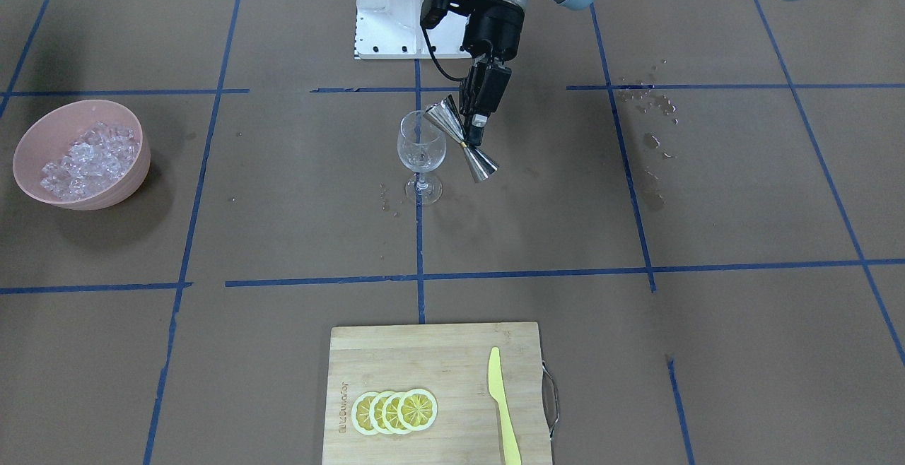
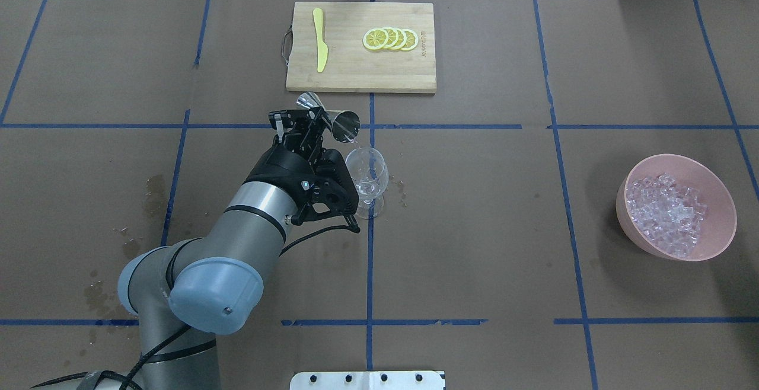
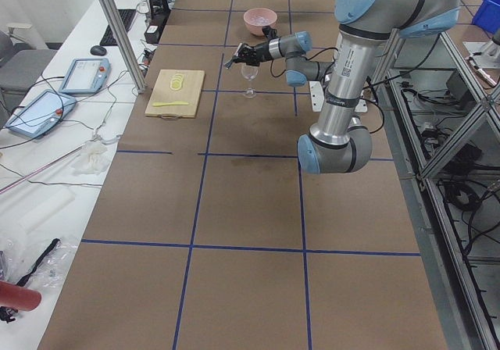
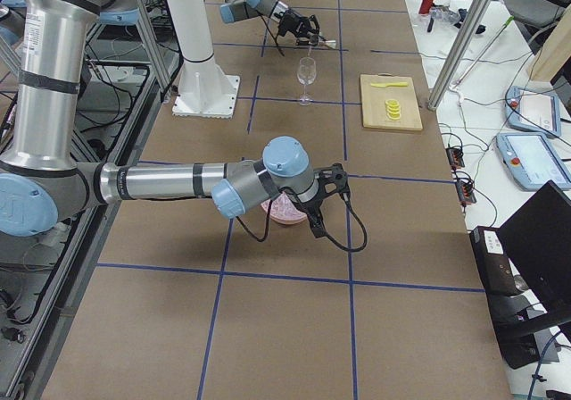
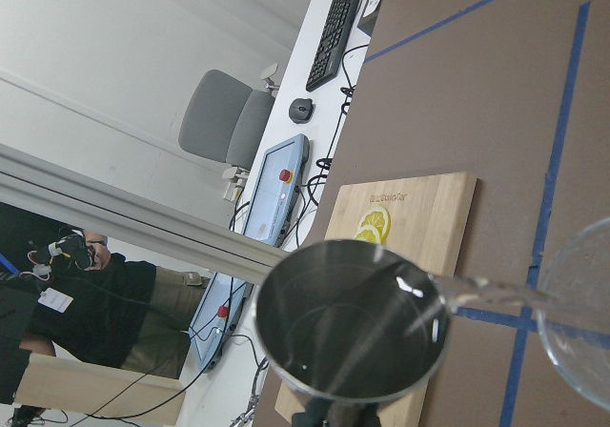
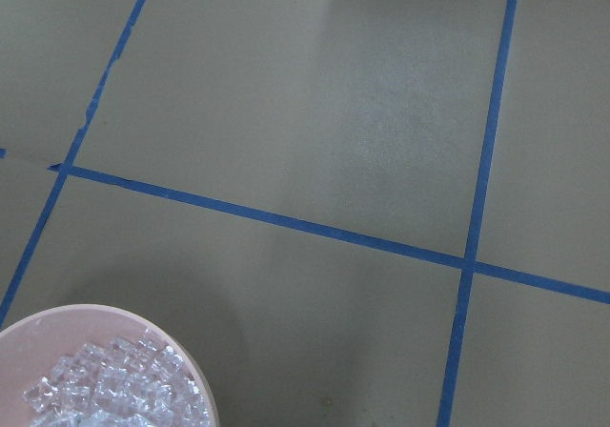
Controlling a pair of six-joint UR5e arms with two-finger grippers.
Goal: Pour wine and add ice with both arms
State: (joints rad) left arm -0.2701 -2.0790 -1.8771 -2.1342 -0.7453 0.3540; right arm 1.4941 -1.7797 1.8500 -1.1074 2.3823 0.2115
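My left gripper [image 1: 474,130] is shut on the waist of a steel double-cone jigger [image 1: 461,143]. It holds the jigger tilted over a clear wine glass [image 1: 421,150] at the table's middle. In the left wrist view a thin clear stream [image 5: 486,289] runs from the jigger [image 5: 348,317] into the glass [image 5: 581,322]. The ice [image 1: 88,161] is heaped in a pink bowl [image 1: 78,104], which also shows in the overhead view [image 2: 720,194]. My right gripper [image 4: 317,211] shows in the exterior right view, near that bowl; I cannot tell whether it is open or shut.
A bamboo cutting board [image 1: 438,352] on the operators' side carries lemon slices [image 1: 394,410] and a yellow knife [image 1: 503,408]. The white stand base [image 1: 396,13] sits behind the glass. Wet spots [image 1: 650,140] mark the paper on my left side.
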